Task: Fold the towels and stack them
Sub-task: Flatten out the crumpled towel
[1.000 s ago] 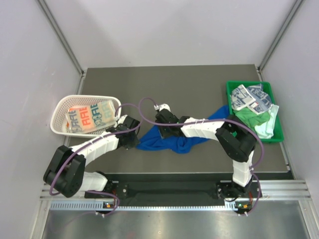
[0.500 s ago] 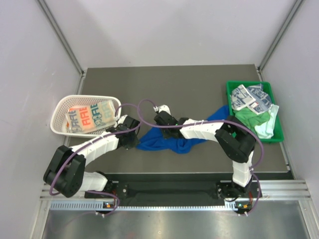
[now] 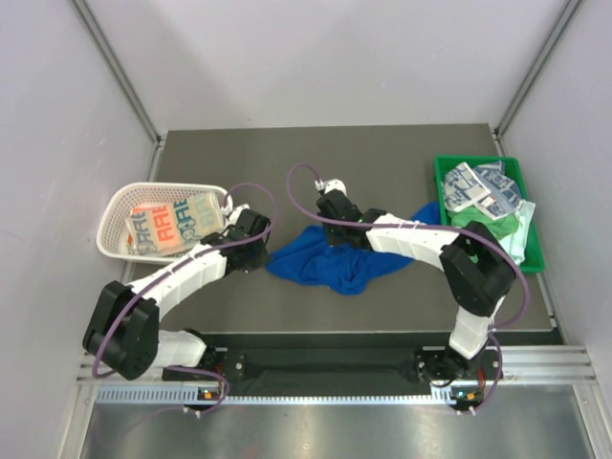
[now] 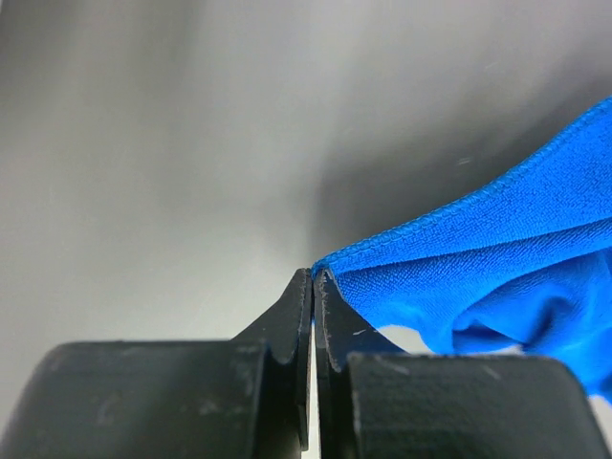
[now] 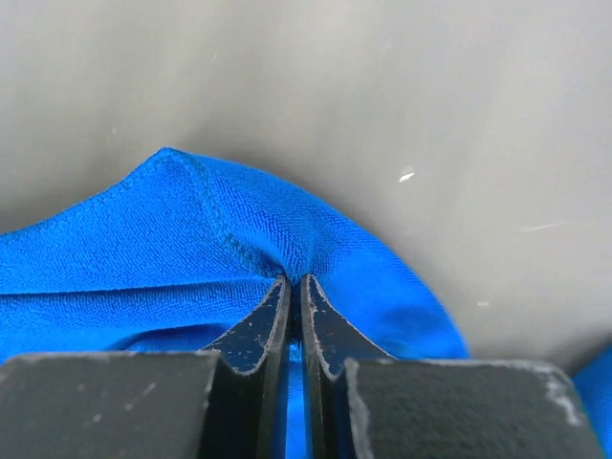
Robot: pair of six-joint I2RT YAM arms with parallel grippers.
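- Pinching a corner of the blue towel [image 4: 478,277] at the left gripper [image 4: 313,277] jaw tips.
- Pressed onto a hem fold between the right gripper [image 5: 295,282] jaws (cloth bunched beyond the tips).
- Best pulled apart evenly, lifting until taut.

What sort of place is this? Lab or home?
Probably a lab robot cell, not a home: bare white walls, arms fixed on a metal frame, towels staged in a basket and tray.

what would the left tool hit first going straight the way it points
The left tool is shut on a corner of the royal blue towel. Past that corner the wrist view shows only bare table, so probably the table, though depth is unclear.
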